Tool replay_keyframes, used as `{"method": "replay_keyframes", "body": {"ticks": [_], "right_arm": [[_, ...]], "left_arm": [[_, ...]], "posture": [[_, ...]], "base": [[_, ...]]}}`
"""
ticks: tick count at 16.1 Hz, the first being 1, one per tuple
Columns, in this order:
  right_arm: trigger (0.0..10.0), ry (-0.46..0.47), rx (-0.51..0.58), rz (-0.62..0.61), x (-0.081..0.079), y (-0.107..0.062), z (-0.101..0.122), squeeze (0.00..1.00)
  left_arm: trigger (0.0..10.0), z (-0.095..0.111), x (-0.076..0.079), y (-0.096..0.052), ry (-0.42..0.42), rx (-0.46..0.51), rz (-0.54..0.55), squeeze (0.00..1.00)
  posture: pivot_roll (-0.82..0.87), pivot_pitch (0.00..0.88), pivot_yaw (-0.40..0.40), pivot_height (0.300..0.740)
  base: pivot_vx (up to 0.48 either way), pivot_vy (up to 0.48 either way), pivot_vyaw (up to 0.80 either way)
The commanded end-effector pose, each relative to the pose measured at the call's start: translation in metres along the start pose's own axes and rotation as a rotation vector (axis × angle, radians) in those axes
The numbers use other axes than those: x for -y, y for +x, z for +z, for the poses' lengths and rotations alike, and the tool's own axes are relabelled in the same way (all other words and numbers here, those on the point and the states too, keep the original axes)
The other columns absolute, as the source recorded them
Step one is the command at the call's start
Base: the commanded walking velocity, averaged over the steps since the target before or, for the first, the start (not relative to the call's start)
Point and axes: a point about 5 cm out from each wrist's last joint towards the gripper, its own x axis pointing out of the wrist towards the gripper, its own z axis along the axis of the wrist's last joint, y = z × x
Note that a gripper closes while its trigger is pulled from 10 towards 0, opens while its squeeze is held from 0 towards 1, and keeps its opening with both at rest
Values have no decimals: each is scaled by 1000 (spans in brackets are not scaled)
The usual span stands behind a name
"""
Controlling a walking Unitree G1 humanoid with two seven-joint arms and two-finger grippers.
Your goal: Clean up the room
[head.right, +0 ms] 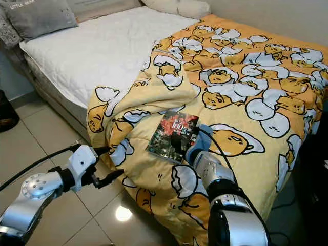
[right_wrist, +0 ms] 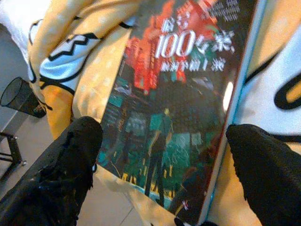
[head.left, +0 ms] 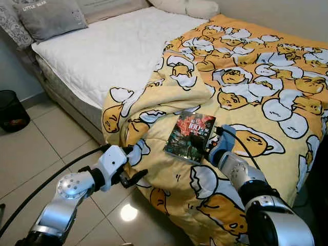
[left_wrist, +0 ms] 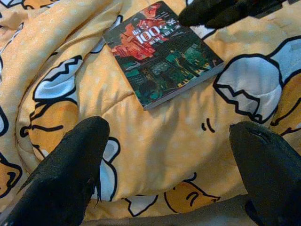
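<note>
We face a bed point(head.left: 97, 56) whose white mattress is half bared, with a yellow duvet point(head.left: 256, 97) printed with egg cartoons bunched toward its near edge. A grey pillow point(head.left: 50, 18) lies at the head, and a black mesh bin point(head.left: 11, 110) stands on the tiled floor point(head.left: 41, 148) beside the bed. A dark paperback book point(head.left: 190, 136) lies flat on the duvet near the rumpled fold. Our right gripper point(right_wrist: 164, 155) reaches low over the book, its fingers apart on either side of the cover. Our left gripper point(left_wrist: 169, 160) hangs just off the bed's edge, its fingers apart, aimed at the duvet below the book.
</note>
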Motion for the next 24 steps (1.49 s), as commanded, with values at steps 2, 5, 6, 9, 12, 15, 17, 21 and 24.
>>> {"method": "replay_keyframes", "body": {"ticks": [2,5,6,9,12,15,17,21,24], "right_arm": [[10000,49,0,2,1,1,1,0],[10000,55,-42,-35,4,2,-7,0],[10000,56,-45,-40,4,3,-8,0],[10000,54,-39,-38,3,3,-8,0],[10000,53,-51,-33,4,3,-11,0],[10000,48,-47,-36,3,4,-10,0],[10000,47,-45,-40,2,4,-9,0],[10000,73,-53,-26,-3,6,-11,0],[10000,93,-53,-27,-5,7,-12,0]], "left_arm": [[10000,2,2,-2,-3,-4,-15,1000],[10000,1,6,-6,-11,-10,-10,1000],[10000,0,7,-8,-11,-18,-5,1000],[10000,0,11,-12,-5,-30,-17,1000],[10000,3,15,-13,-8,-24,-9,1000],[10000,5,16,-14,-7,-19,-6,1000],[10000,7,15,-15,-3,-21,-1,1000],[10000,7,20,-17,-20,-22,8,1000],[10000,4,19,-23,-18,-44,25,1000]], "posture": [[15,0,17,740],[28,0,5,740],[33,0,7,740],[50,0,1,740],[70,0,-17,740],[78,0,-18,740],[80,0,-22,740],[79,0,-24,740],[95,0,-29,740]], "base": [[0,0,0],[0,0,0],[0,0,0],[0,0,0],[0,0,0],[0,0,0],[0,0,0],[0,0,0],[0,0,0]]}}
